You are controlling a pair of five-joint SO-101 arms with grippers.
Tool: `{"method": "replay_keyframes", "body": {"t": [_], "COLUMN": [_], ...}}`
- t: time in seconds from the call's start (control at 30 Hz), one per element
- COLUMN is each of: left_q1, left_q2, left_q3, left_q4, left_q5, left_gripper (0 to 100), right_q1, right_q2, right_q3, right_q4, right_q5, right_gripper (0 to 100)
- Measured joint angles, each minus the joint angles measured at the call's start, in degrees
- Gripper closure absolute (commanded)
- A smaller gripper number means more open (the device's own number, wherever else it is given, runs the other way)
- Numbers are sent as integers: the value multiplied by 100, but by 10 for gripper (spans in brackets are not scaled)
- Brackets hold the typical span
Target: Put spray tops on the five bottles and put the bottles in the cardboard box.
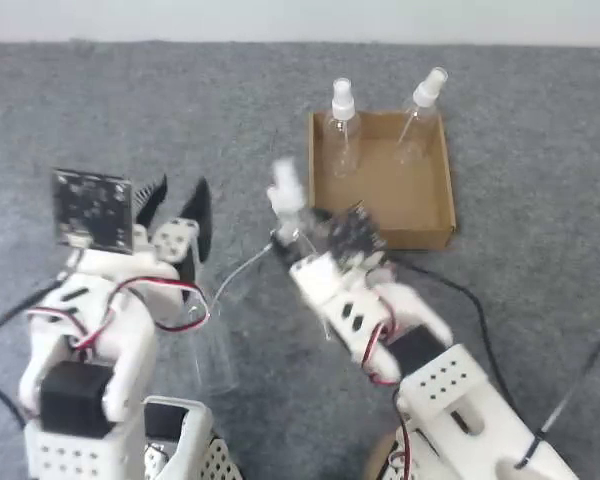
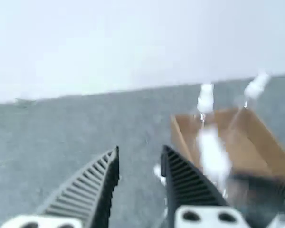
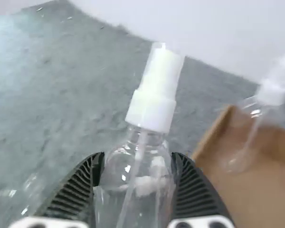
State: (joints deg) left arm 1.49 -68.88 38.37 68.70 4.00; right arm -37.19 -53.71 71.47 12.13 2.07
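Right jaws clamped on capped bottle (image 3: pixel 137 185) | left jaws spread, empty | next, we reckon: lower it into cardboard box (image 1: pixel 385 195)

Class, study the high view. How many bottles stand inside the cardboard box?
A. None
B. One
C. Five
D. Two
D: one bottle and a second bottle, both with spray tops, stand at the far side of the cardboard box. A third bottle is outside it, gripped by the right end effector.
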Motion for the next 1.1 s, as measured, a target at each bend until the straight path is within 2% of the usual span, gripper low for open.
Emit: {"method": "replay_keyframes", "body": {"t": [0.13, 0.27, 0.4, 0.63, 0.83, 1.1], "left_q1": [88, 519, 1081, 1257, 1257, 1275], "left_q2": [-396, -721, -958, -1169, -1187, -1204], "left_q3": [809, 1574, 2330, 2743, 3200, 3244], "left_q4": [-79, -422, -862, -1152, -1705, -1829], "left_q5": [0, 0, 0, 0, -141, -211], "left_gripper": [844, 823, 750, 742, 742, 742], "right_q1": [466, 677, 659, 378, -237, -264], "right_q2": [9, 387, 1240, 2637, 2655, 1802], "right_q3": [-958, -1943, -2980, -4607, -4905, -4905], "right_q4": [695, 1073, 1363, 2145, 2910, 3807], "right_q5": [0, 0, 0, 0, -18, -26], "right_gripper": [993, 993, 993, 993, 993, 993]}}
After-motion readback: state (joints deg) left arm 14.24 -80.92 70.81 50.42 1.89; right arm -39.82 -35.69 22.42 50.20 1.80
